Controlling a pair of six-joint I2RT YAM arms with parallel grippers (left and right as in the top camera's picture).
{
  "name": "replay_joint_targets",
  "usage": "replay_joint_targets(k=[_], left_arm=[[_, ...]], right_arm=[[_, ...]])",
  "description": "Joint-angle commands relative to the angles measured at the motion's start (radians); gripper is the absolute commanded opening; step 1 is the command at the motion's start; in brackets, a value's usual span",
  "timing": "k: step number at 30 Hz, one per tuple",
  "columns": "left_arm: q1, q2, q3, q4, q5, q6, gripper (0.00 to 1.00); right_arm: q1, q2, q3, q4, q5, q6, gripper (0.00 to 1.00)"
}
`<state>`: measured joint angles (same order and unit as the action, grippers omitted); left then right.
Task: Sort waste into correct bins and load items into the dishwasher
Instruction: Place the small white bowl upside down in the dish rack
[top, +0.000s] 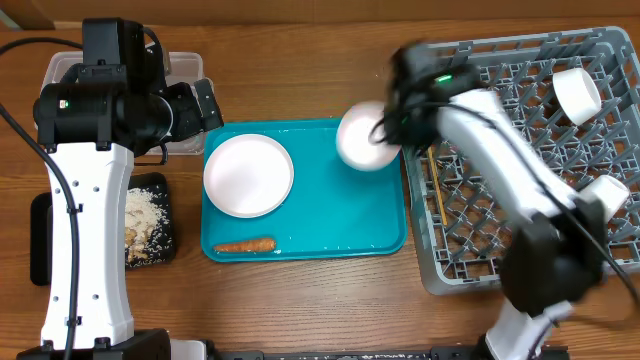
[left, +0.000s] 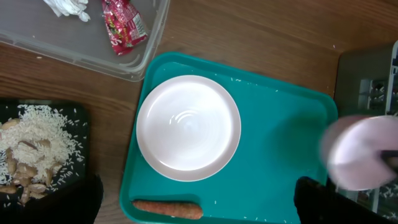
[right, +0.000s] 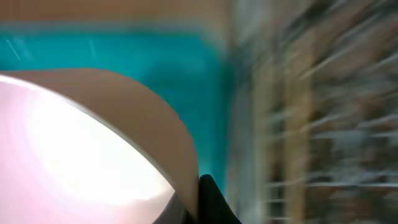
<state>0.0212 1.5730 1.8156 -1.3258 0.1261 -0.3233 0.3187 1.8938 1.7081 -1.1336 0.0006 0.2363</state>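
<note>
1 rack (top: 530, 150) on the right. 1 teal tray (left: 280, 137) in the centre. 1 tub (left: 74, 43) holds 1 wrapper (left: 124, 25) and 1 napkin (left: 68, 7). 1 black tray (left: 37, 104) holds rice (left: 40, 134). 1 plate (top: 248, 175) and 1 carrot (top: 245, 244) lie on the teal tray. 1 bowl (top: 362, 138) is clamped in the right gripper (top: 385, 125) over the teal tray's right edge, blurred. 2 white dishes (top: 577, 92) sit in the rack. Left gripper (top: 207, 108) is wide and empty, by the tub.

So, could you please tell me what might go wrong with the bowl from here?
The right gripper seems to hold the white bowl only at its rim, and the picture is blurred there; it might slip over the teal tray. The bowl hangs beside the grey rack, so it could clip the rack's wall or prongs. Chopsticks lie along that side and might be knocked.
</note>
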Motion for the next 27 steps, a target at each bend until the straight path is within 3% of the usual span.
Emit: replay_joint_targets(k=[1, 4, 6, 9, 13, 22, 27], left_arm=[[-0.003, 0.009, 0.01, -0.005, -0.006, -0.009, 1.0], [-0.003, 0.009, 0.01, -0.005, -0.007, -0.005, 1.0], [-0.003, 0.009, 0.01, -0.005, -0.006, -0.005, 1.0], [-0.003, 0.009, 0.01, -0.005, -0.006, -0.005, 1.0], [-0.003, 0.009, 0.01, -0.005, -0.006, -0.005, 1.0], [-0.003, 0.009, 0.01, -0.029, -0.003, -0.005, 1.0], [-0.002, 0.009, 0.01, -0.035, -0.004, -0.002, 1.0]], right_arm=[[-0.074, -0.208, 0.076, 0.045, 0.351, -0.007, 0.04], [-0.121, -0.251, 0.076, 0.078, 0.633, 0.01, 0.04], [-0.154, -0.251, 0.073, 0.079, 0.932, 0.122, 0.04], [-0.202, -0.229, 0.04, 0.171, 1.196, 0.188, 0.04], [-0.267, -0.16, 0.012, 0.277, 1.225, 0.15, 0.04], [-0.354, 0.083, 0.012, 0.259, 1.24, 0.15, 0.04], [-0.331, 0.181, 0.012, 0.154, 1.185, 0.217, 0.04]])
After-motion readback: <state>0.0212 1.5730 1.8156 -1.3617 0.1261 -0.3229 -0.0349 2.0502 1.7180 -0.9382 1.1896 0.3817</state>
